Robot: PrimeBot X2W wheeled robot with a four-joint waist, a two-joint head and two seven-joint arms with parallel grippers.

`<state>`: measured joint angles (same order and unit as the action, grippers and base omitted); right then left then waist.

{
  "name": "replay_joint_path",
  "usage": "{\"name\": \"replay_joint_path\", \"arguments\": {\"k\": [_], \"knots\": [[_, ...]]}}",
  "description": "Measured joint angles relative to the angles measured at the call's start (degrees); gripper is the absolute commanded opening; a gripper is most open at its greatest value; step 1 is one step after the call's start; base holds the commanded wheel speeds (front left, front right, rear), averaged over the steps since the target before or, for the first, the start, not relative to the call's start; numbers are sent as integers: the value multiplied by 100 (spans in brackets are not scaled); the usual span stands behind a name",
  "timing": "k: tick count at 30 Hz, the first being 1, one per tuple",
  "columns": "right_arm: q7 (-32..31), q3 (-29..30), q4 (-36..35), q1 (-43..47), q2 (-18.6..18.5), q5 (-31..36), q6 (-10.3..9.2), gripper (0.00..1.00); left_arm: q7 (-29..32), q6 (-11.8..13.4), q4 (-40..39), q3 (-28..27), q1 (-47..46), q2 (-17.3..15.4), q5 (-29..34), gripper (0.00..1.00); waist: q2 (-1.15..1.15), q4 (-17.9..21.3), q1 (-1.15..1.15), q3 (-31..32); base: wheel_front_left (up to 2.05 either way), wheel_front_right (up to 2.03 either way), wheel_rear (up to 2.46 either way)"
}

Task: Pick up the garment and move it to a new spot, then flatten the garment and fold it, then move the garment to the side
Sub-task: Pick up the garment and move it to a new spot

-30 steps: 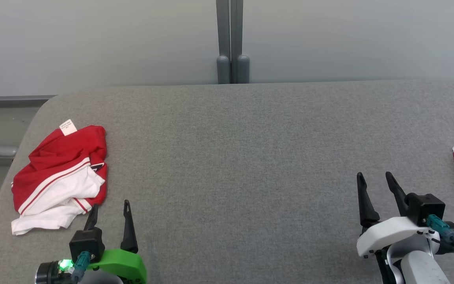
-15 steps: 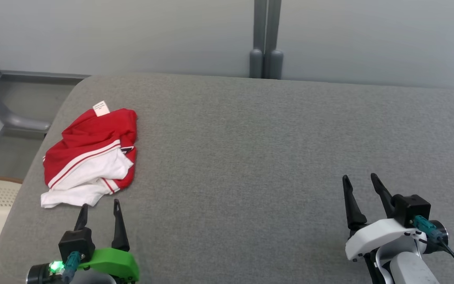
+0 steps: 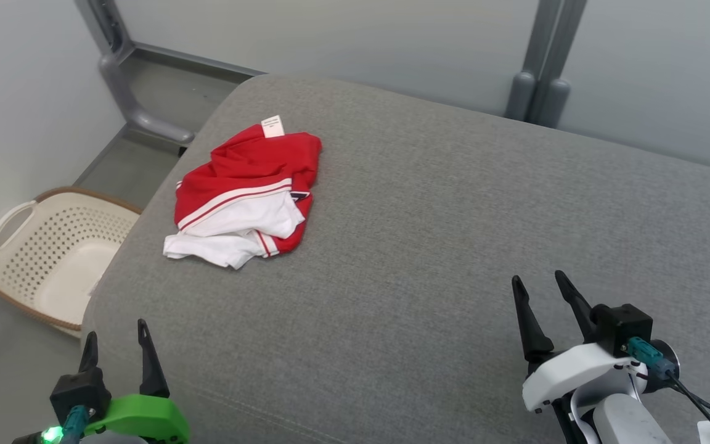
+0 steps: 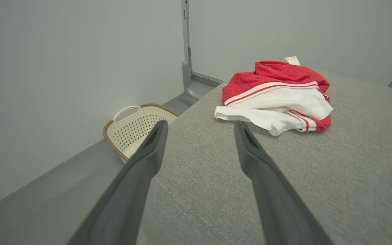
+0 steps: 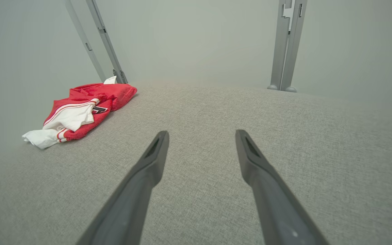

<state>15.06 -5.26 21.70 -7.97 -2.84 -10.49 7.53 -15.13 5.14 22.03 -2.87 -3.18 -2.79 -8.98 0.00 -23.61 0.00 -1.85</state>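
Red cloth with white sleeves makes up the garment (image 3: pixel 241 197), which lies crumpled in a loose heap on the grey padded surface (image 3: pixel 429 246), near its far left corner. Red-and-white stripes run along a cuff, and a small white label (image 3: pixel 272 126) sticks out on the side of the heap toward the surface's far edge. The left gripper (image 3: pixel 116 330) hovers at the near left corner of the surface, its two dark fingers spread wide with nothing between them. The right gripper (image 3: pixel 537 277) is above the near right part of the surface, also wide apart and empty. A cream perforated basket (image 3: pixel 53 246) stands on the floor beside the surface's left edge.
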Motion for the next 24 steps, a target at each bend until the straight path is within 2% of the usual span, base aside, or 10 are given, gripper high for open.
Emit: {"name": "replay_joint_path", "arguments": {"k": [4, 8, 16, 24], "knots": [[0, -178, -10, -53, 2, -53, 0, 100, 0, -1, -4, -291, 56, -3, -49, 100, 0, -365, 0, -72, 0, 0, 0], [0, -311, -3, -94, 4, -62, 0, 100, -1, -37, 24, -460, 116, -5, -103, 100, 0, -488, 0, -158, 0, 0, 0], [0, -426, -30, -188, 5, 3, 0, 100, -1, -185, 304, -550, 46, -2, -314, 100, 0, -201, 0, -286, 0, 0, 0], [-1, -468, -175, -394, 3, 187, -1, 100, 0, -498, 976, -644, -654, -3, -468, 100, 0, 174, 0, -599, 0, 0, 0]]}}
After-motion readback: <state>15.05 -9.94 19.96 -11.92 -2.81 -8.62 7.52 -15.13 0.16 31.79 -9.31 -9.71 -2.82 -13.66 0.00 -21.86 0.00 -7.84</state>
